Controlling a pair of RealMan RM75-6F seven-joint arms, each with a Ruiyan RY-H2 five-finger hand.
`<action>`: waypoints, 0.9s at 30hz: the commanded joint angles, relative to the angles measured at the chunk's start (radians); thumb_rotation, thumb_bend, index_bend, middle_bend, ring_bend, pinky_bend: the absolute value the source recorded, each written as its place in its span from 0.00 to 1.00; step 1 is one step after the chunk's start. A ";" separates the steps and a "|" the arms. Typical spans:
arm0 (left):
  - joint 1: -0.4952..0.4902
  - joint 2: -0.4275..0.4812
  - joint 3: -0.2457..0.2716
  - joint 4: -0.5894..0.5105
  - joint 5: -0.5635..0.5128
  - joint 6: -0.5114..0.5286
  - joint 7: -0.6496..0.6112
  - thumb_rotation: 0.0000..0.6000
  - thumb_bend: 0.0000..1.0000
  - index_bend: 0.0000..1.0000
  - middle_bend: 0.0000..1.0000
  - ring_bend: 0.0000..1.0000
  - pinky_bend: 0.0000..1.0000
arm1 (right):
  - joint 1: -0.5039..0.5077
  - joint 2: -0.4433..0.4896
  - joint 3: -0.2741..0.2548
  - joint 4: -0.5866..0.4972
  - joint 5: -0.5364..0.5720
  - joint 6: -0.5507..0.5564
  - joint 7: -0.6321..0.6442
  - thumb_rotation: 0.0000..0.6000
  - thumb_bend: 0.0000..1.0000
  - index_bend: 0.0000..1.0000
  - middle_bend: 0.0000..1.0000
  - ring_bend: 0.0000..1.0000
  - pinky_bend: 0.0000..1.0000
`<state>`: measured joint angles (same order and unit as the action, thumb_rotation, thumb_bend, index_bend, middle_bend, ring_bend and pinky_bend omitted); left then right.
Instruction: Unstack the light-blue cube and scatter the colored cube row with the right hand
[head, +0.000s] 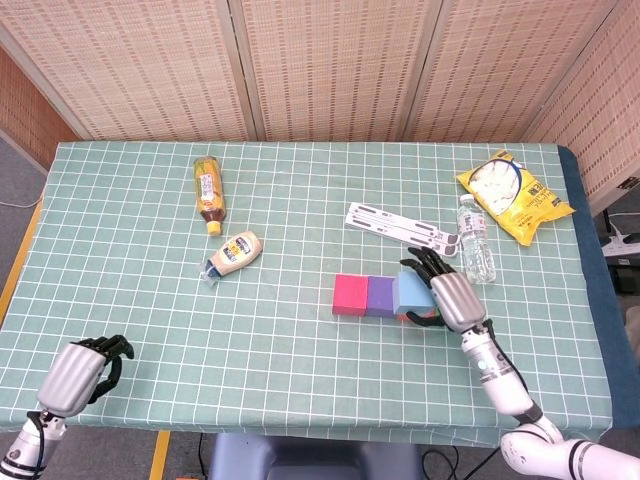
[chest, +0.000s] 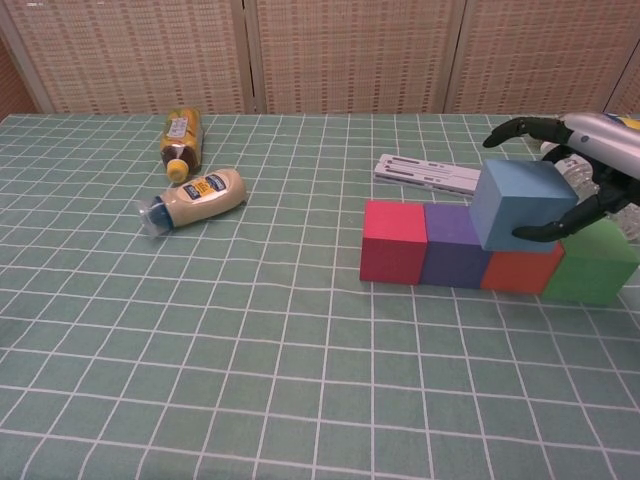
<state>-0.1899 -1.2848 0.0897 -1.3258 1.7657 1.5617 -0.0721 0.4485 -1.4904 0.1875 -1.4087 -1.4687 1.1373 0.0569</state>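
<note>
The right hand (chest: 585, 175) reaches over the smooth light-blue cube (chest: 520, 205), fingers spread wide, thumb tip at its near right face; a firm grip cannot be confirmed. Below the fingers runs the row: magenta cube (chest: 393, 242), purple cube (chest: 453, 246), orange-red cube (chest: 521, 268) carrying the blue one, green cube (chest: 594, 262). Just behind the fingers lie a clear plastic water bottle (head: 476, 251) and a white flat strip (chest: 427, 173). The left hand (head: 78, 369) hovers curled, holding nothing, above the near edge of the green checked tablecloth (chest: 250, 340).

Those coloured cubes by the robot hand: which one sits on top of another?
The light-blue cube. It alone is raised, resting on the orange-red cube, while the pink, purple and green cubes sit on the table.
</note>
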 joint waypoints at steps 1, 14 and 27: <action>0.001 0.001 -0.001 -0.001 0.002 0.004 -0.001 1.00 0.74 0.53 0.49 0.59 0.73 | 0.002 -0.021 -0.007 0.028 -0.015 0.030 0.006 1.00 0.06 0.32 0.28 0.24 0.46; 0.003 0.003 -0.001 -0.006 0.005 0.002 0.001 1.00 0.74 0.53 0.49 0.59 0.73 | -0.118 -0.004 -0.054 0.123 -0.127 0.354 -0.198 1.00 0.09 0.70 0.65 0.63 0.84; -0.001 0.000 0.003 -0.014 0.005 -0.020 0.014 1.00 0.74 0.53 0.49 0.59 0.73 | -0.333 0.214 -0.166 -0.030 0.048 0.334 -0.356 1.00 0.09 0.65 0.64 0.56 0.78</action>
<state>-0.1911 -1.2845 0.0928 -1.3399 1.7709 1.5420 -0.0575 0.1276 -1.2901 0.0335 -1.4265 -1.4312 1.4829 -0.2949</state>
